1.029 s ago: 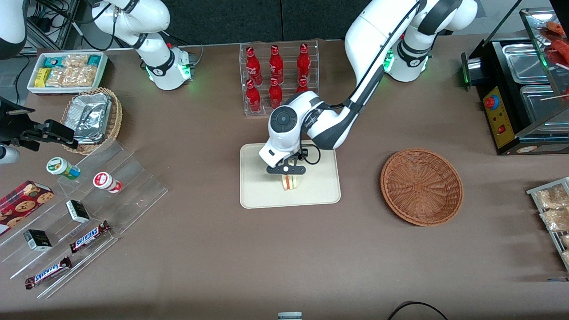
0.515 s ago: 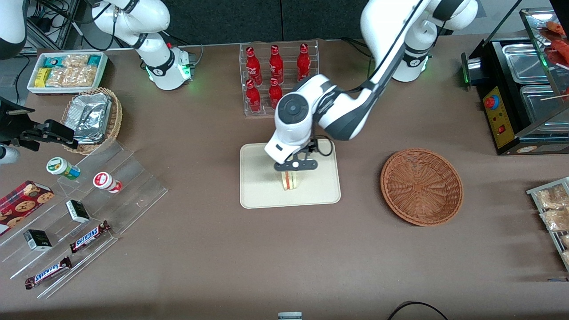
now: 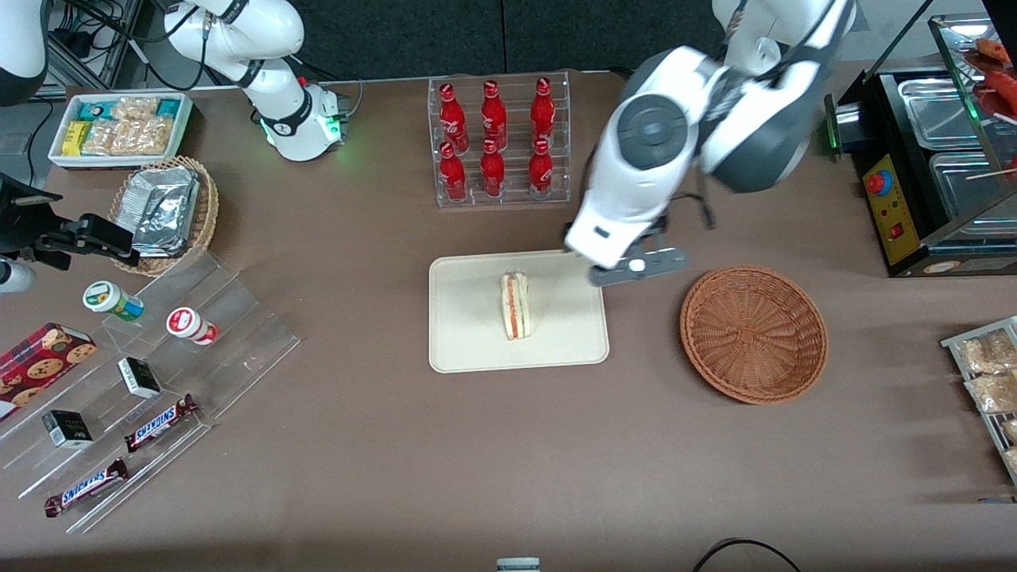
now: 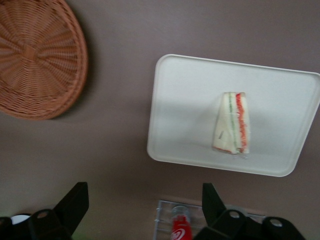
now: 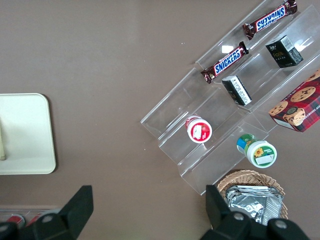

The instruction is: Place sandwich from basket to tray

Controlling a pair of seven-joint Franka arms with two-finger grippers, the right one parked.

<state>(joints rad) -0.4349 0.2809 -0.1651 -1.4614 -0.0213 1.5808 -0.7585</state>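
Since the earlier pictures, where the gripper stood low over the sandwich at the middle of the tray, the left arm has risen and swung away toward its own end of the table. Now the gripper hangs high in the air, above the strip of table between the tray and the basket, and it touches nothing. In the left wrist view its 2 fingers stand wide apart and nothing is between them, so the hand is open and empty.

The sandwich rests on the tray by itself, near the tray's centre, on its crust edge, with the red and orange filling showing along the cut edge. The basket holds nothing and lies well apart from the tray, toward the working arm's end of the table.

Judged from this, the task itself looks done: the sandwich is out of the basket and released on the tray. What is left seems only that the arm finishes its retreat to a resting pose.
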